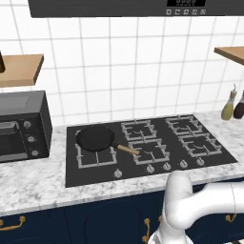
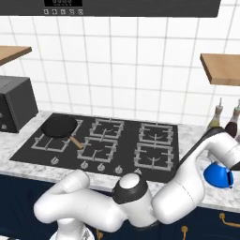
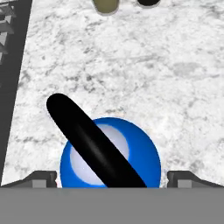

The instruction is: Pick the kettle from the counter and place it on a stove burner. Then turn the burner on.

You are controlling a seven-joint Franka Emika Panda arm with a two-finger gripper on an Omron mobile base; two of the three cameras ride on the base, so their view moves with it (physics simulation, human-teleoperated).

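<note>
The bright-blue kettle with a pale lid and black arched handle stands on the speckled marble counter, right of the black cooktop. In the right base view the kettle sits under the arm's hand near the right edge. My gripper hangs directly above it, open, with a fingertip on either side of the kettle body and nothing held. The nearest stove burner lies left of the kettle; that burner carries nothing.
A black frying pan with a wooden handle rests on the left burner. Olive and dark bottles stand behind the kettle by the wall. Silver knobs line the cooktop's front. A dark oven sits at far left.
</note>
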